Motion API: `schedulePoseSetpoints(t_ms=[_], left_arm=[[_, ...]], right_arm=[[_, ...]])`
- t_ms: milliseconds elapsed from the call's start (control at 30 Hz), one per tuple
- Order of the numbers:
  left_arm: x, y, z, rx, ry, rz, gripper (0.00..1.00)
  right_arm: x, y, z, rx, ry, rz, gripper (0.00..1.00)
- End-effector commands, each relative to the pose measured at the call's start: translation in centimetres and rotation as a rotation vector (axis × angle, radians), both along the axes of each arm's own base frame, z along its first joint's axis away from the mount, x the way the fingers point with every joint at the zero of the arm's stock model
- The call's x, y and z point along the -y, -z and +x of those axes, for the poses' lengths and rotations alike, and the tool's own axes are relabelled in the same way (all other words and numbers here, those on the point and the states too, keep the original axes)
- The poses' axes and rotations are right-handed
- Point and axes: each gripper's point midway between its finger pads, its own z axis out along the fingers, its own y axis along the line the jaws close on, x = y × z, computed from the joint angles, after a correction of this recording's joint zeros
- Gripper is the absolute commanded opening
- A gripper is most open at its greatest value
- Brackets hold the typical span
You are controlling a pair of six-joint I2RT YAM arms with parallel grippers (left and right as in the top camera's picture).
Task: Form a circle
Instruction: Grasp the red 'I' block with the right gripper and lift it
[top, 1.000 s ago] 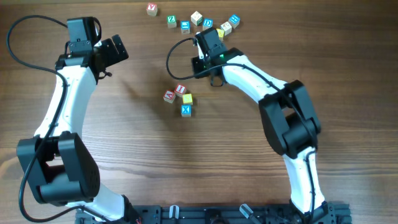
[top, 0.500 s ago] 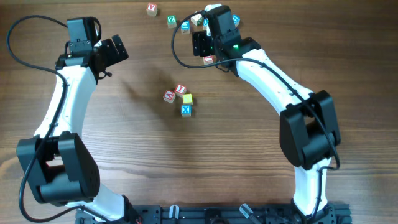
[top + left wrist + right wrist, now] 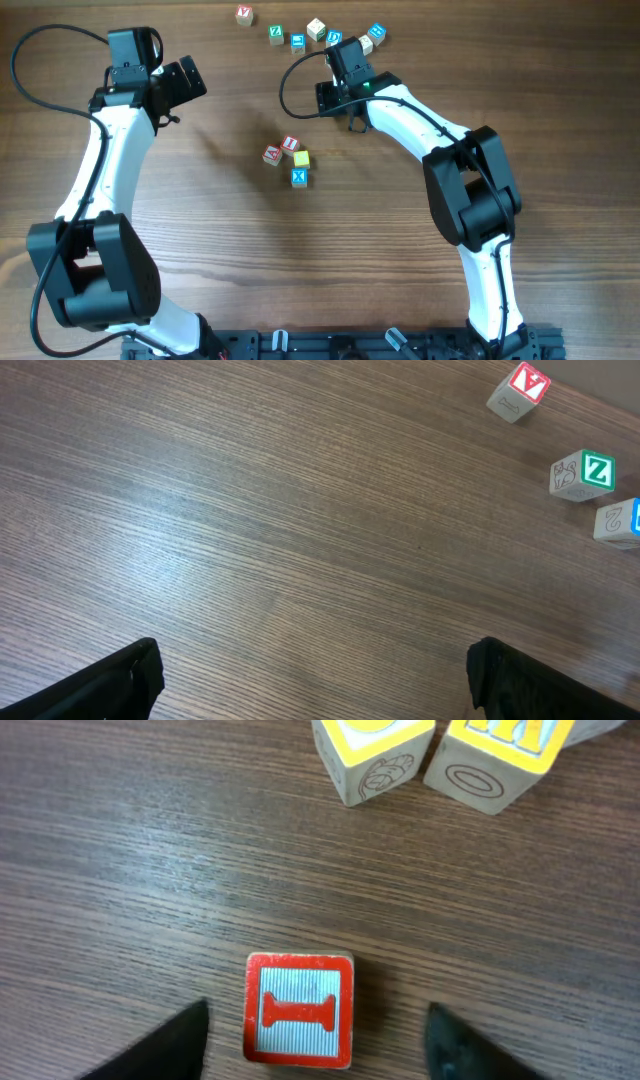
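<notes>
Meanwhile the circle (image 3: 290, 160) is sitting just left of the middle of the overhead frame and is showing only four cubes: two red-lettered ones along its top, a yellow one below them on the right, and the blue "X" at the bottom. None of them is lying differently from a second ago. It is reading as a hook more than a ring, with its gap facing the lower left. Its longest run, from red through yellow to blue, is lying almost straight up and down the frame.

What is changing is on the right. A second ago the right end effector (image 3: 318, 1020) was pressed together. Since then the arm has been reaching up toward the loose cubes (image 3: 298, 41) along the top edge and coming back. Now its fingers are standing apart on either side of a red "I" cube (image 3: 300, 1010), which is resting flat on the surface (image 3: 200, 230) with a gap on each side, so nothing is being gripped. In the overhead view that cube is hiding under the end effector, up and to the right of the circle and well apart from it. I am judging it to be the next piece being lined up, since the ring is needing more cubes to close.

The left end effector (image 3: 312, 660) is hanging at the upper left with its fingers spread wide, holding nothing.
</notes>
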Motion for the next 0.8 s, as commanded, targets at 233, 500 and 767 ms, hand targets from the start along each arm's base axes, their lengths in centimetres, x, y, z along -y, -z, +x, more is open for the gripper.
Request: schedulePoseSetpoints(t_ms=[233, 500, 767], left_arm=[[-0.1, -0.6, 0.1, 0.015, -0.008, -0.004, 1.00], [0.0, -0.6, 0.1, 0.015, -0.007, -0.004, 1.00], [0.0, -0.6, 0.1, 0.015, -0.007, -0.005, 1.00]], right_arm=[[0.0, 0.0, 0.7, 0.031, 0.011, 0.000, 0.43], [-0.1, -0.3, 1.1, 0.048, 0.010, 0.009, 0.46], [-0.1, -0.3, 1.1, 0.050, 0.011, 0.009, 0.28]])
